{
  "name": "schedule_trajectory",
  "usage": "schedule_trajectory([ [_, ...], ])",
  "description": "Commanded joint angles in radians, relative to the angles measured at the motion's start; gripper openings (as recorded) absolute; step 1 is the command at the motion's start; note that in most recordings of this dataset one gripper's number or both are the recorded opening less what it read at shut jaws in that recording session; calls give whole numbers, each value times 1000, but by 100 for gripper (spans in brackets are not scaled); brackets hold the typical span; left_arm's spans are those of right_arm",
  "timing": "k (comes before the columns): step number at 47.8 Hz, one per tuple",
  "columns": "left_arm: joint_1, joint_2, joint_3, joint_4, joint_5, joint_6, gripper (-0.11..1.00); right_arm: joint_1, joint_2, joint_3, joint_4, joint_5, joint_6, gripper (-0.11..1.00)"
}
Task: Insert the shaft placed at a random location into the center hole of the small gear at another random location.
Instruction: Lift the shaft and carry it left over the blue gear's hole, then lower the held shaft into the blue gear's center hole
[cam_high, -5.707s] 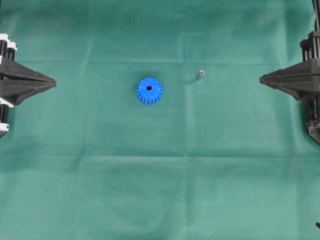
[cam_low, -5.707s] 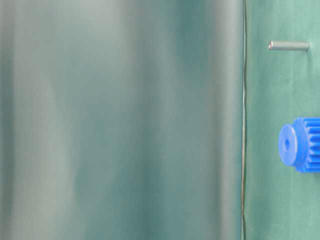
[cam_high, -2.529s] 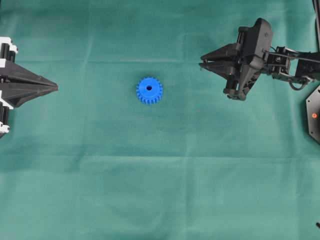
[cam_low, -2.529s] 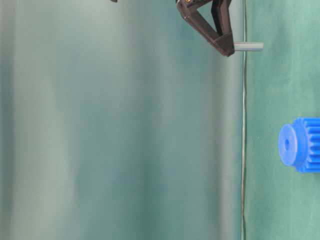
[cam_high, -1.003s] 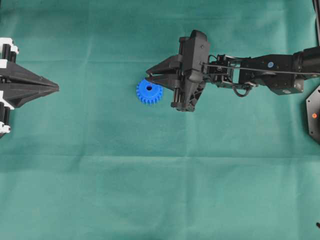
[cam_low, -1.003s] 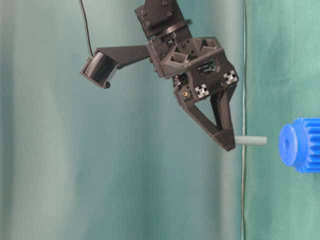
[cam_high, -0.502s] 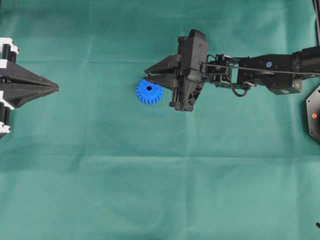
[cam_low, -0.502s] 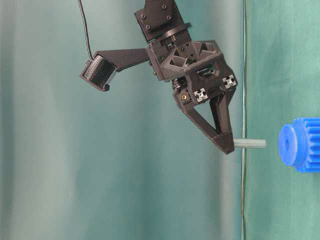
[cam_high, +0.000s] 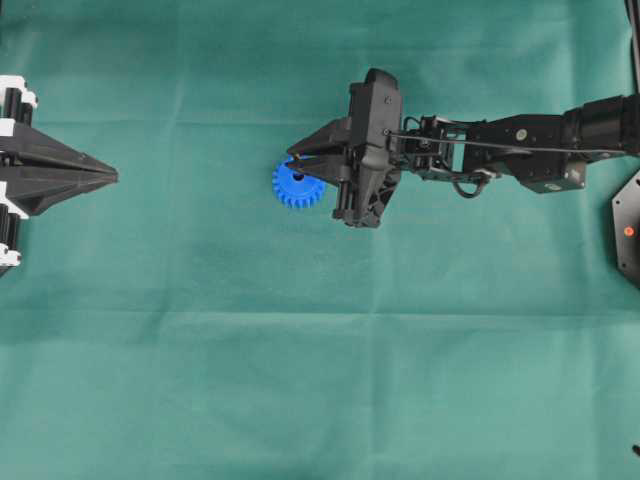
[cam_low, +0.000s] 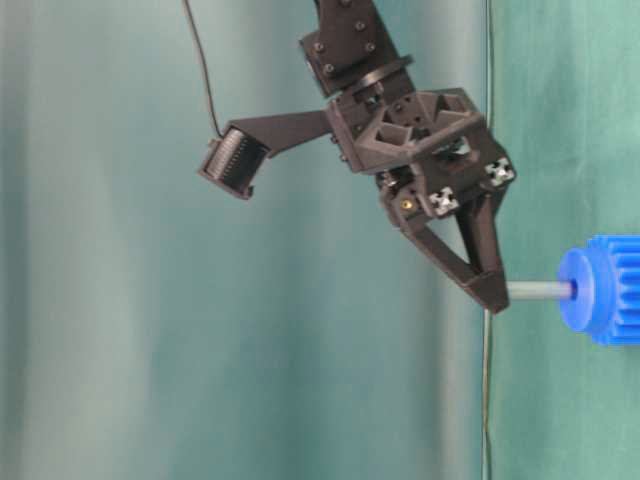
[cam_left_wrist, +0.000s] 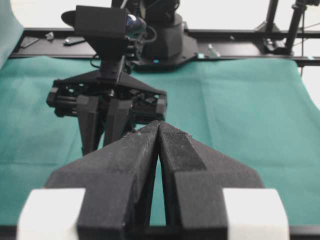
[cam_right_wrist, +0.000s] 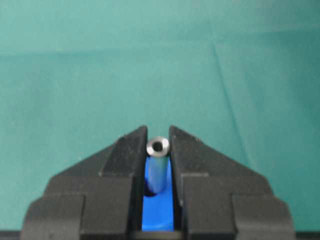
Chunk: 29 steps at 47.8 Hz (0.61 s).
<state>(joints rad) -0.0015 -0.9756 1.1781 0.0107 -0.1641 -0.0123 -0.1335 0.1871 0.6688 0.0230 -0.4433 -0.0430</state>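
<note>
On the green cloth of the counter (cam_high: 200, 380) sits the small gear (cam_high: 293, 188), a bright blue wheel with teeth all round. It lies flat near the middle, with its round hub facing up.

Right above the gear is the right hand (cam_high: 296, 163). Its two black fingers (cam_right_wrist: 120, 155) are clamped on the shaft (cam_right_wrist: 157, 170), a little grey metal pin. The pin stands straight up and down between the fingers. The fingers grip it near its top end, which shows as a small shiny ring in the right wrist view.

From the side view, the shaft (cam_low: 540, 290) sticks out from the fingertips and its far end meets the middle of the blue hub (cam_low: 577, 290), right where the center hole is. I cannot tell how far in the pin has gone. The hand leans at a slant, but the pin points straight at the gear.

Far off at the left edge is the left hand (cam_high: 108, 177). Its fingers (cam_left_wrist: 175, 145) are pressed together and hold nothing. It is well apart from the gear.
</note>
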Motion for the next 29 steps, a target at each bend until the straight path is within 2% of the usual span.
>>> schedule_trajectory([
  [1, 0, 8, -18, 3, -2, -2, 0, 5, -6, -20, 3, -18, 14, 14],
  [29, 0, 8, -18, 2, 8, -2, 0, 6, -32, -18, 3, -14, 18, 14],
])
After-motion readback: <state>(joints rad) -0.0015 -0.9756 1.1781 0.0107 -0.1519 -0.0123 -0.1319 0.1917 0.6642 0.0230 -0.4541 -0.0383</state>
